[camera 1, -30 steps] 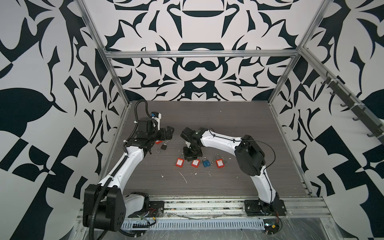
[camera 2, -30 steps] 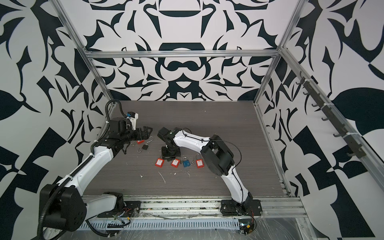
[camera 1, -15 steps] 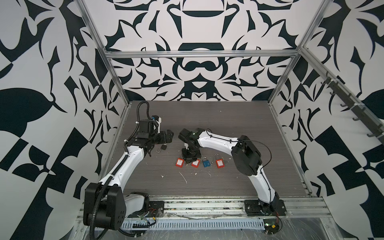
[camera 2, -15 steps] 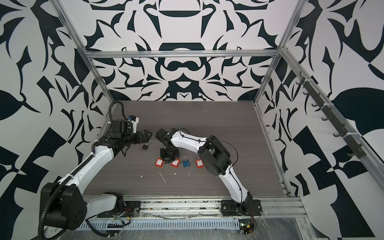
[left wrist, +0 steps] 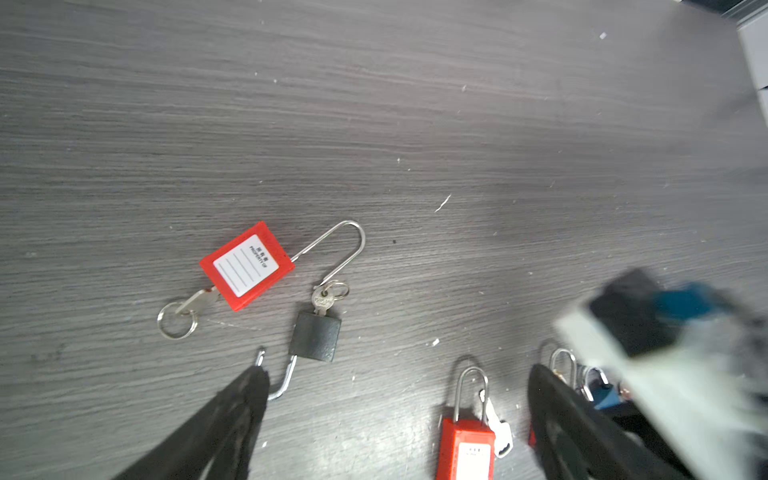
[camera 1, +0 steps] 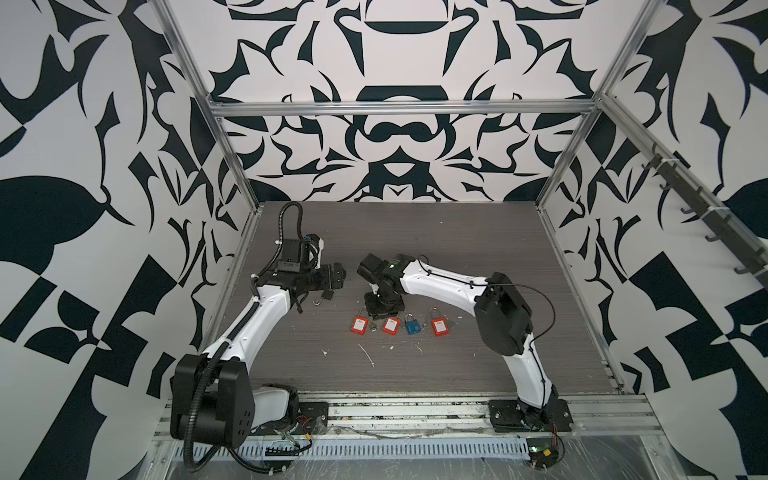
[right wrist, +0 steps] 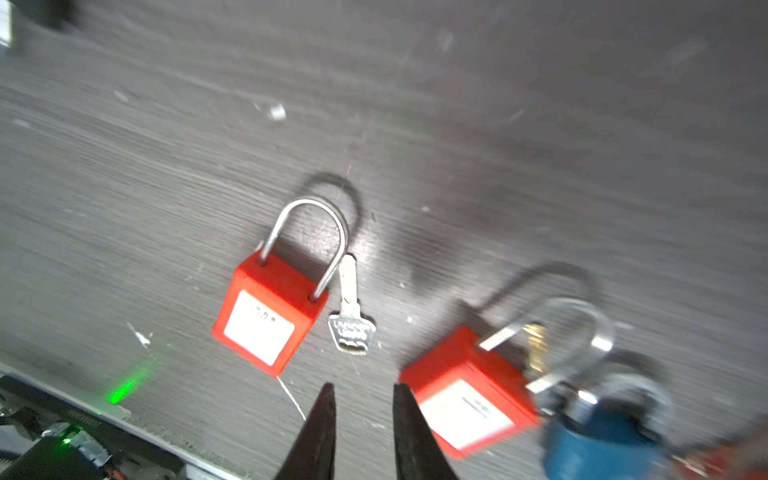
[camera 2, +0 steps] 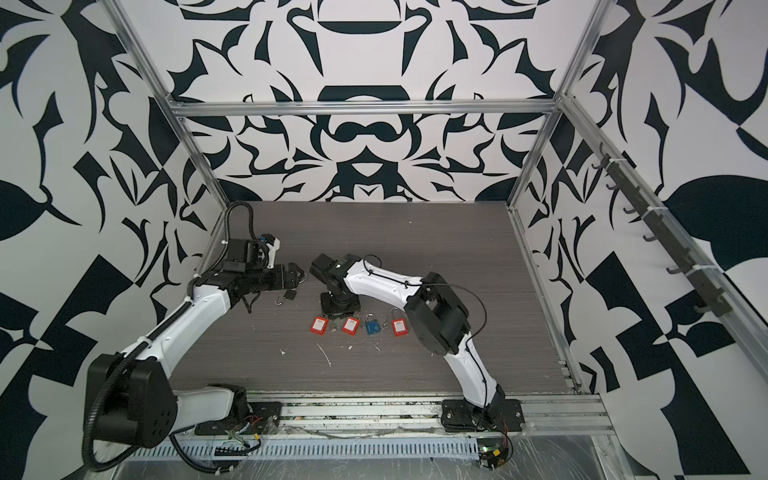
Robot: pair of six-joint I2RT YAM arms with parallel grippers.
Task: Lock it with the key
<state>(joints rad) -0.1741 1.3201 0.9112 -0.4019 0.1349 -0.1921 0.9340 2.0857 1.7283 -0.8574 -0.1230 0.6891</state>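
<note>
right gripper (right wrist: 363, 387) parted, empty | left gripper (left wrist: 399, 372) spread, empty | key (right wrist: 351, 329) beside red padlock (right wrist: 266, 318)

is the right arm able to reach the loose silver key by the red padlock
Probably yes: the right gripper hangs open and empty short of the silver key, nothing between them. The key lies flat beside the red padlock shackle, which may crowd one finger.

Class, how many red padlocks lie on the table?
4. Three sit in a row with the blue padlock: left red padlock, middle red padlock, right red padlock. The long-shackled red padlock lies by the black padlock, hidden in both top views.
</note>
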